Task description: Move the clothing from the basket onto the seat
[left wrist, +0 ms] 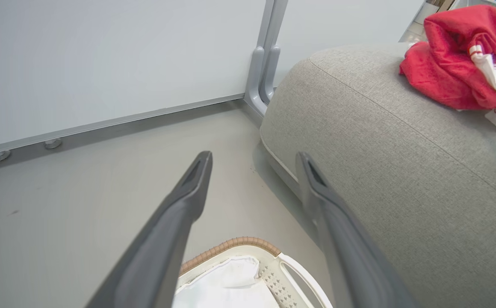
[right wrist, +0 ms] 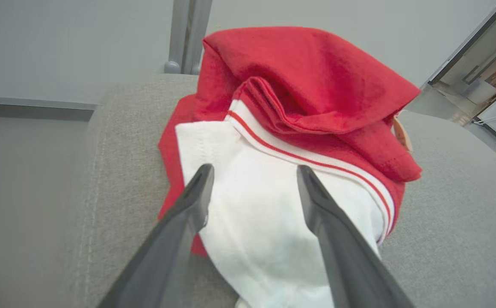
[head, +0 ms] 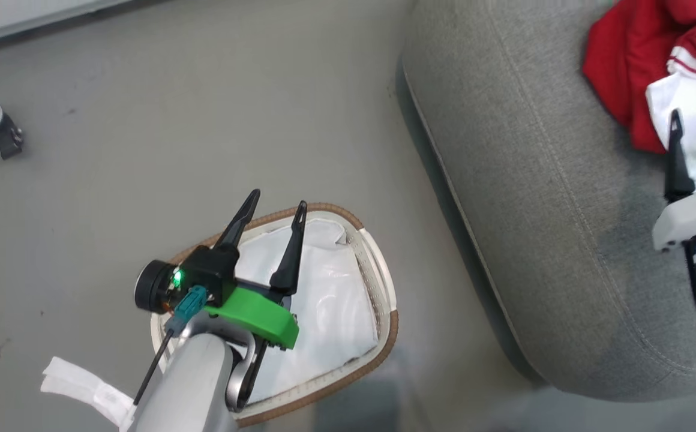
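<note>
Clothing (head: 624, 66) is heaped on the seat (head: 534, 180) at two o'clock in the head view, with bare cushion left between it and the seamed edge. Nearest, at six o'clock, the basket (head: 381, 282) is set on open floor (head: 144, 150), its white liner (head: 330, 300) exposed, apart from the seat's rounded corner. The left gripper (head: 279, 198) is held above the basket, fingers spread, pointed toward twelve. Farther off, the right gripper (right wrist: 255, 167) is poised over the clothing's white striped part, fingers spread, nothing pinched; contact cannot be told.
</note>
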Controlling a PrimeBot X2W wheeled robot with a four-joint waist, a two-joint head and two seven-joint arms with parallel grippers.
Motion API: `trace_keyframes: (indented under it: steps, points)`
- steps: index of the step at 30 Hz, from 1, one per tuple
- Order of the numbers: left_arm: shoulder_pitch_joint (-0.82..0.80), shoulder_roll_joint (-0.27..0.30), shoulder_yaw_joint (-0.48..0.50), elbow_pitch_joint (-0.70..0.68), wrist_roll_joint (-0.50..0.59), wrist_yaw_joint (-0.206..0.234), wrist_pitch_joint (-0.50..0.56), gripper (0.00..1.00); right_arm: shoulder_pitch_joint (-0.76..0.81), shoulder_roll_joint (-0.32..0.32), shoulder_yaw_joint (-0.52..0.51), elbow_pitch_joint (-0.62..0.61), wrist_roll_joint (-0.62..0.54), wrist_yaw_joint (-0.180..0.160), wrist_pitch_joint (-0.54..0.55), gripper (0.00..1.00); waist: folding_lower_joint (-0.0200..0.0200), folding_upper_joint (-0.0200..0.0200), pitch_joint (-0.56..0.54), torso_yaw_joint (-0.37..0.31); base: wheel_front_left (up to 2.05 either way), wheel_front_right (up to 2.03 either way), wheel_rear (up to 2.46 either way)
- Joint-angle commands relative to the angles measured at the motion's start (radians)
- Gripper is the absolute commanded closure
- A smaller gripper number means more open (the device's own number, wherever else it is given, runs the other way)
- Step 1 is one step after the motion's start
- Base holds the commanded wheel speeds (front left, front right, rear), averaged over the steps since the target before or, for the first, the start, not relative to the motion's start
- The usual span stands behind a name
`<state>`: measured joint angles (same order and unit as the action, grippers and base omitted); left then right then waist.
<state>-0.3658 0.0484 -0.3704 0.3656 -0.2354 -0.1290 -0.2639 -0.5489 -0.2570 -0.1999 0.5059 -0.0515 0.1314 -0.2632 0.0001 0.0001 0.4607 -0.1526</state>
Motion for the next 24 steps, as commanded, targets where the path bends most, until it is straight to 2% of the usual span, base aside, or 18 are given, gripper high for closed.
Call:
trace_keyframes:
  steps: [1,11,20,24]
  points:
    - [0.036,0.004,0.02,0.003,-0.001,0.002,-0.001,0.0,0.048,0.015,0.028,-0.027,0.024,-0.001,-0.002,0.0,-0.0001,-0.0001,-0.12,-0.007,0.0,0.0,0.0]
    - [0.178,0.004,0.17,0.01,0.01,0.044,-0.001,0.0,0.201,0.105,0.206,-0.128,0.141,-0.001,-0.002,0.0,-0.0001,-0.0001,-0.268,0.09,0.0,0.0,0.0]
    - [0.283,0.004,0.302,0.013,0.034,0.088,-0.001,0.0,0.31,0.165,0.283,-0.134,0.161,-0.001,-0.002,0.0,-0.0001,-0.0001,-0.357,0.185,0.0,0.0,0.0]
    - [0.332,0.004,0.34,0.017,0.038,0.083,-0.001,0.0,0.357,0.179,0.299,-0.128,0.167,-0.001,-0.002,0.0,-0.0001,-0.0001,-0.389,0.199,0.0,0.0,0.0]
